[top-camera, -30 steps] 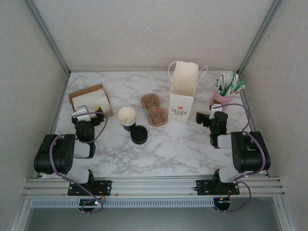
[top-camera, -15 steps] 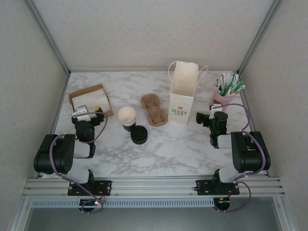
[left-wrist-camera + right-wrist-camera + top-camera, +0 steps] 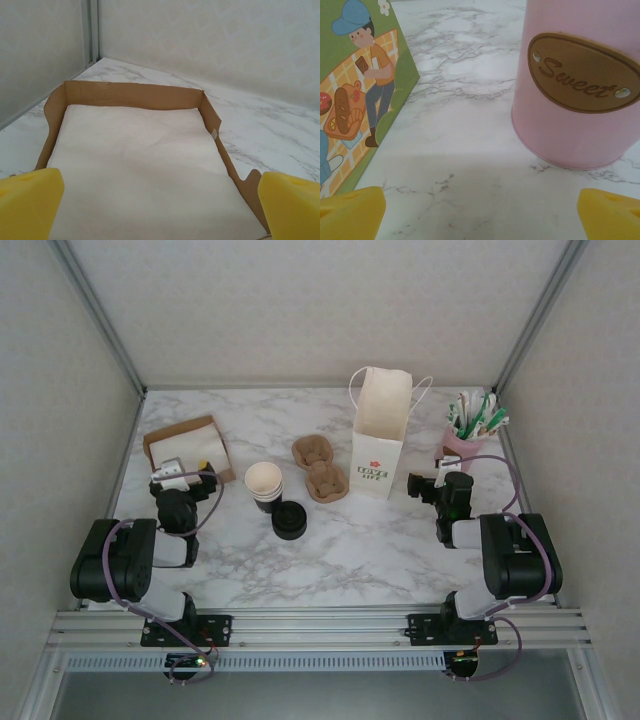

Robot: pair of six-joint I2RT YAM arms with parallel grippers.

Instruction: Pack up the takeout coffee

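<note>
The lidded takeout coffee is out of view. An open black paper cup (image 3: 263, 482), cream inside, stands left of centre on what looks like a stack of cups. Just in front of it sits a low black stack of lids (image 3: 289, 521). The tall cream paper bag (image 3: 378, 435) stands open to the right of them; its printed green side (image 3: 355, 90) is close on the left in the right wrist view. My left gripper (image 3: 178, 478) (image 3: 160, 212) is open over a napkin tray. My right gripper (image 3: 437, 483) (image 3: 480, 215) is open and low over bare marble, between the bag and a pink tin.
Brown pulp cup carriers (image 3: 320, 468) lie between the cups and the bag. A cardboard tray (image 3: 150, 437) (image 3: 135, 95) holds white napkins (image 3: 140, 160). A pink tin (image 3: 460, 450) (image 3: 575, 100) labelled "Sweet" holds stirrers and sachets at the right wall. Walls enclose three sides.
</note>
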